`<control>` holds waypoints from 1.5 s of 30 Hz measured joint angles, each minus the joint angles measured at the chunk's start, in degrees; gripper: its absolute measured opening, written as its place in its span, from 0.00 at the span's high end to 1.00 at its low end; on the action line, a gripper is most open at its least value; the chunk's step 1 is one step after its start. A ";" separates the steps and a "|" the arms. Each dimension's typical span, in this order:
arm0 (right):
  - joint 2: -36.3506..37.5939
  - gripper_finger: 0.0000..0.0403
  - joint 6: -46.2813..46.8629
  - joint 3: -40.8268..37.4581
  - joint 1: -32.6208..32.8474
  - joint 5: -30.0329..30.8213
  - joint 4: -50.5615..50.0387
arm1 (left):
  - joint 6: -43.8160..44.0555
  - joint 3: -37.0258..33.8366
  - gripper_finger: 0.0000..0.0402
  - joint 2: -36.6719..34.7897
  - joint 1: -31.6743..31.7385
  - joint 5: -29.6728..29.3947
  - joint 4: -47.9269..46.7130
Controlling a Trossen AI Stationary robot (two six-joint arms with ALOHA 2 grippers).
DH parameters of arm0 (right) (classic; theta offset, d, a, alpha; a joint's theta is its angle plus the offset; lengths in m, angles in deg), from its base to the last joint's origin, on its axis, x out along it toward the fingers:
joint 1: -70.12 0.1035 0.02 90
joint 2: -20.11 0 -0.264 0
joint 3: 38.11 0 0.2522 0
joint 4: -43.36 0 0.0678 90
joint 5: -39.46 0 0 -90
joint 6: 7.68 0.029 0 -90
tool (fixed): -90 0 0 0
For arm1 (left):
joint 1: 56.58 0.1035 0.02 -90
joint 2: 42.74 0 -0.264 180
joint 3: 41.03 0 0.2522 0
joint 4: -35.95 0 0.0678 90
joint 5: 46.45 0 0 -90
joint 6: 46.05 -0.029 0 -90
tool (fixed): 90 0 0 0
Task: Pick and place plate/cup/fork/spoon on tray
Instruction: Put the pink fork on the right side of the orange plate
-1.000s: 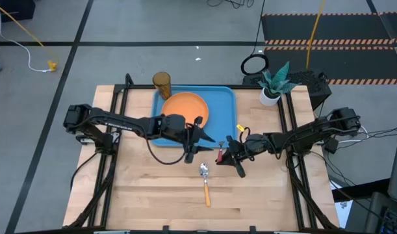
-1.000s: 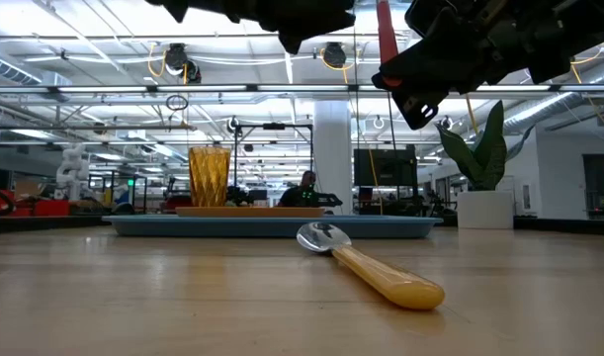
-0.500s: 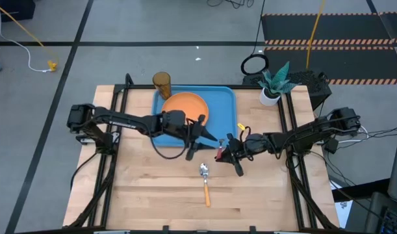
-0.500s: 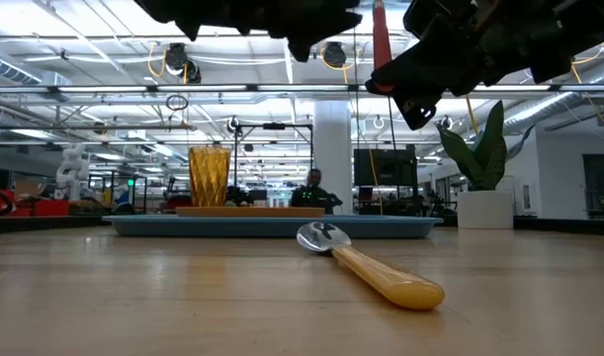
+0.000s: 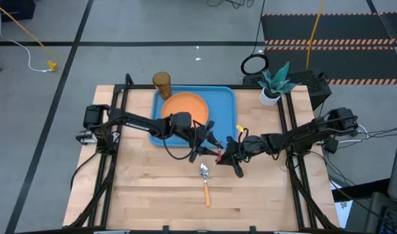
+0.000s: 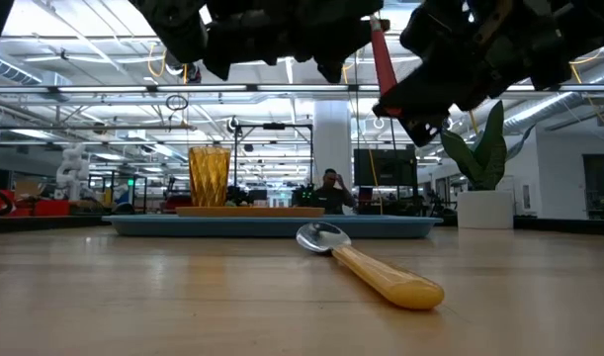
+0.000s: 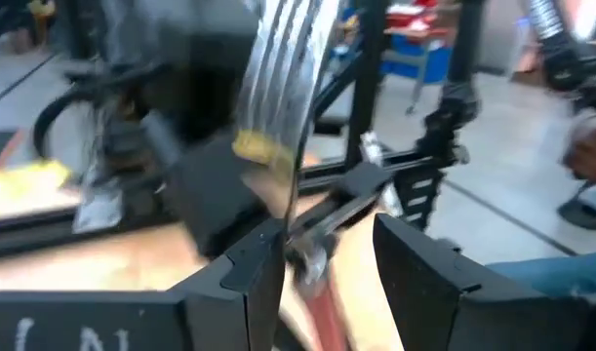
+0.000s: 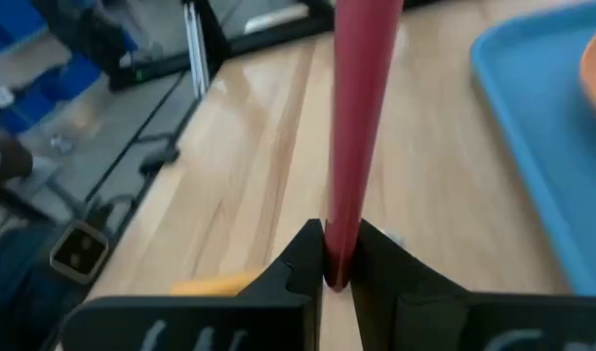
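Observation:
The blue tray (image 5: 221, 104) lies at the table's far middle, and the orange plate (image 5: 185, 107) lies on it. The amber cup (image 5: 162, 80) stands at the tray's far left corner. The orange-handled spoon (image 5: 205, 184) lies on the wood near the tray, bowl toward it. My right gripper (image 5: 227, 155) is shut on the red-handled fork (image 5: 219, 153) above the table, just off the tray's near right corner. My left gripper (image 5: 210, 142) is open beside it. Its fingers stand on either side of the fork's neck (image 7: 302, 255), below the tines (image 7: 293, 88). My right gripper pinches the fork's red handle (image 8: 340, 255) near its free end between its two fingers. The fingers come from the table's right side. The fork stands nearly upright (image 6: 382, 59) with its tines up, lifted clear of the table.
A potted plant (image 5: 273, 84) stands at the table's far right corner. Black frame rails run along the left and right sides of the table. Bare wood lies around the spoon at the near side. A person (image 6: 328, 188) shows far off in the room.
My left gripper has moved toward the table's right edge, from over the tray's near edge to the fork held by my right gripper, and now straddles the fork. My right gripper and the fork have stayed nearly in place. The spoon has not moved.

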 joint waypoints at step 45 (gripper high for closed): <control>-0.31 0.69 8.71 0.02 0.49 6.13 4.91 | 2.75 0.04 0.92 0.88 4.03 10.15 5.53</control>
